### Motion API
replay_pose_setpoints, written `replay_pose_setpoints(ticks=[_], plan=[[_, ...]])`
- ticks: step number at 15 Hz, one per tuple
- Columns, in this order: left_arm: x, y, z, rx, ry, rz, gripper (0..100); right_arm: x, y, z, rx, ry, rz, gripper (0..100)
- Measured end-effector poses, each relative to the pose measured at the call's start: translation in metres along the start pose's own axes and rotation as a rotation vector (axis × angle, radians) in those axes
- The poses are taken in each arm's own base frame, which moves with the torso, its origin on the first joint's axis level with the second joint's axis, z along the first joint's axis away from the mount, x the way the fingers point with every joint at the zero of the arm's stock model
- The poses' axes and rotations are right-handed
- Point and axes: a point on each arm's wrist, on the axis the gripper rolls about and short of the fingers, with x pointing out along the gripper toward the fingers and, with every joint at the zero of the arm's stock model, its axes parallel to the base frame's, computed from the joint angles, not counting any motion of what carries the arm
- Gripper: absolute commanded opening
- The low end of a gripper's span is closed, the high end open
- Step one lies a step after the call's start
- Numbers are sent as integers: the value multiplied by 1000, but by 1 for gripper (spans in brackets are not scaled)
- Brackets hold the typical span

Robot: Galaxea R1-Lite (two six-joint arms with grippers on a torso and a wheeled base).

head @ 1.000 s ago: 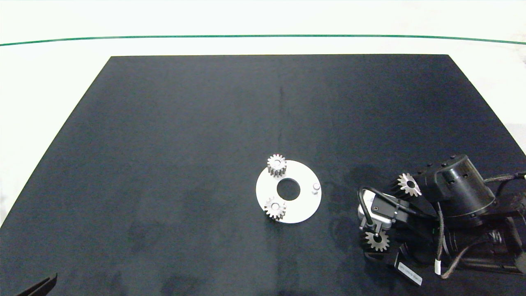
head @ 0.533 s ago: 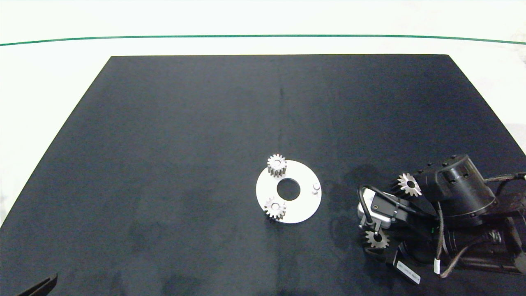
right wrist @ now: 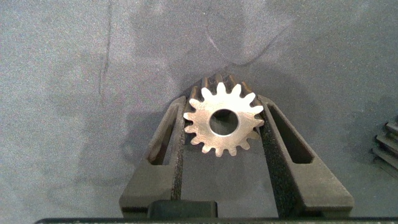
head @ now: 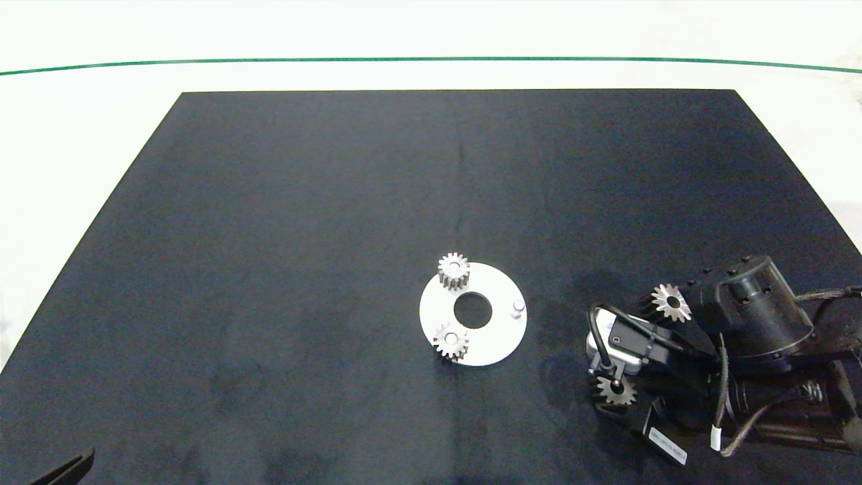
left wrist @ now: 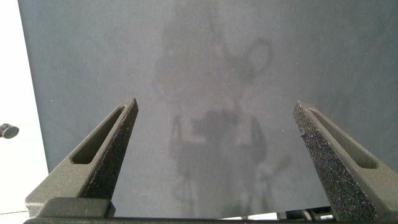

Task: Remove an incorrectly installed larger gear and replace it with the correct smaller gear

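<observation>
A smaller gear with blunt teeth and a round bore sits between my right gripper's grey fingers, which press its teeth from both sides. In the head view this smaller gear shows at the mat's near right, partly under the wrist camera. Whether it rests on the mat or hangs just above it, I cannot tell. The larger gear, with pointed teeth, lies on the mat just behind the right wrist. My left gripper stands open over bare mat at the near left corner.
A white round plate with a centre hole lies mid-table. It carries two small gears and a bare peg on its right side. The black mat covers most of the white table.
The right wrist has drifted slightly, and the small gear in its fingers has shifted a few pixels with it. Plate, larger gear and left arm have not moved.
</observation>
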Motion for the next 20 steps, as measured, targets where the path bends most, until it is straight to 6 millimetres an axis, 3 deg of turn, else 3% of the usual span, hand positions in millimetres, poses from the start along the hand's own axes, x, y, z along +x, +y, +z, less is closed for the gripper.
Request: replay_pose_setpoints(ticks=[5, 13, 20], plan=[[1, 0, -2, 2, 7, -1, 100, -7, -5, 6, 56, -34, -21, 25], [2, 0, -2, 2, 0, -2, 100, -27, -25, 49, 135, -153, -64, 25], [-2, -1, -3, 5, -24, 0, 100, -22, -26, 86, 140, -153, -43, 25]])
